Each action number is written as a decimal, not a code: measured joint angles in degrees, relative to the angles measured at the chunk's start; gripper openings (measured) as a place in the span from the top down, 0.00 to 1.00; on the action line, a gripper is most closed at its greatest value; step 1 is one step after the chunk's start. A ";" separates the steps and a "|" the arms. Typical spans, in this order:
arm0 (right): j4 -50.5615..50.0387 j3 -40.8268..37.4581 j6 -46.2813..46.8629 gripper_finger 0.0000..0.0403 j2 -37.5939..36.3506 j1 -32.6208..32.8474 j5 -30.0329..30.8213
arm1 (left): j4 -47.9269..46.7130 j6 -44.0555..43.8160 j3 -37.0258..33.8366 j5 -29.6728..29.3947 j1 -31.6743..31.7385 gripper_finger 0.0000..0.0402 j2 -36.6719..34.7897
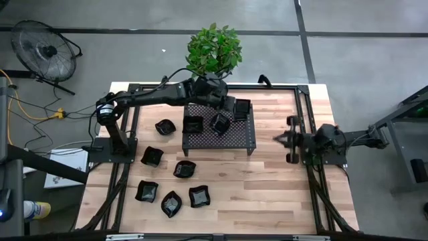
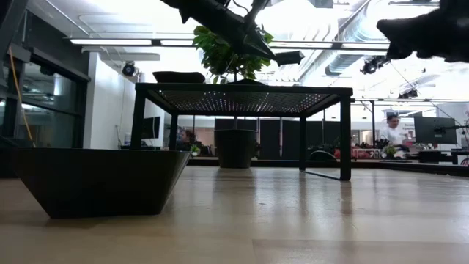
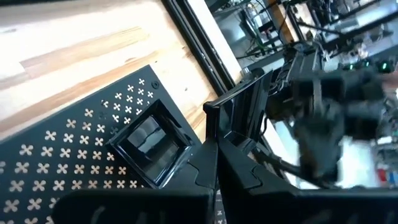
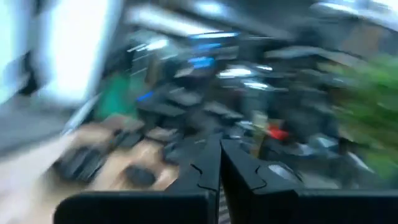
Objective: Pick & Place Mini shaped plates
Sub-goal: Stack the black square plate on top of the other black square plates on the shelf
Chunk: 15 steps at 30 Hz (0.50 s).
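Four mini plates are at the black perforated rack (image 1: 221, 137). Three lie on its top (image 1: 193, 124) (image 1: 220, 122). The fourth, a square plate (image 1: 241, 108), is in my left gripper (image 1: 231, 104) over the rack's far right corner. Several more mini plates lie on the wood left of and in front of the rack, such as these (image 1: 165, 126) (image 1: 184, 169) (image 1: 198, 196). One plate (image 2: 102, 180) sits close to the low camera. My right gripper (image 1: 284, 139) hangs shut and holding nothing in the air to the right of the rack. My left gripper is shut on the square plate, pinching one side wall (image 3: 231, 121) between its two fingers. It reaches from the table's left, slanting downward. The plate is lifted clear above the rack top (image 2: 289, 57) and stands tilted on edge in the hold.
A potted green plant (image 1: 214, 50) stands just behind the rack's far edge, close to my left arm. A black frame rail (image 1: 304, 127) runs along the table's right side beside my right arm. Bare wood lies in front of and to the right of the rack (image 1: 267, 187).
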 joint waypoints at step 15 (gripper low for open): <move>-3.80 8.33 16.95 1.00 10.09 0.17 22.21 | 7.52 24.50 -0.04 -2.85 -0.42 1.00 0.07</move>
